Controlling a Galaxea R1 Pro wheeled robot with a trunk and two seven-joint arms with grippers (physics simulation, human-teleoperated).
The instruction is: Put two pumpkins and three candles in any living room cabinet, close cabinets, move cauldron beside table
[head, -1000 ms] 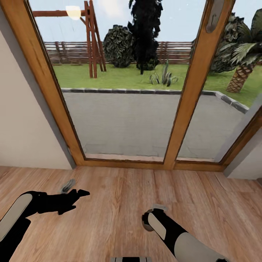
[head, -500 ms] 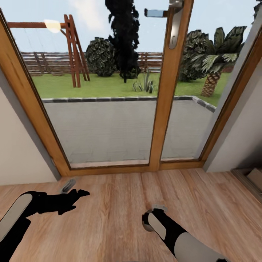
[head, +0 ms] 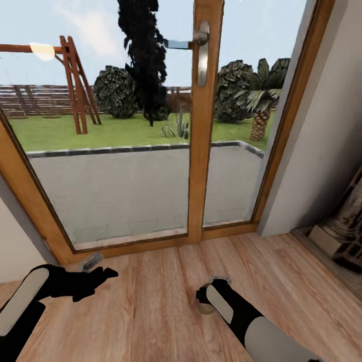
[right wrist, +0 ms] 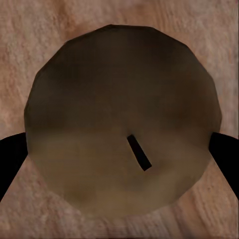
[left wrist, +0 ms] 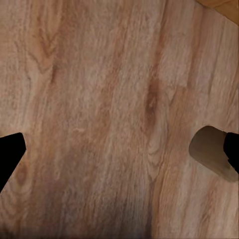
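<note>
The right pincer (right wrist: 119, 149) grips a candle (right wrist: 122, 124) at lower centre; the left pincer (left wrist: 119, 154) hangs wide, empty. Stowing it in a cabinet remains.

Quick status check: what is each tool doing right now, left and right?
Left tool: open and empty, above the wooden plank floor.
Right tool: shut on the stubby round cream candle with a dark wick.

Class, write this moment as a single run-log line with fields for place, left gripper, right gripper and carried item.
place: wood floor by glass patio door | left gripper: open, empty | right gripper: shut on candle | carried: candle, wick facing camera
</note>
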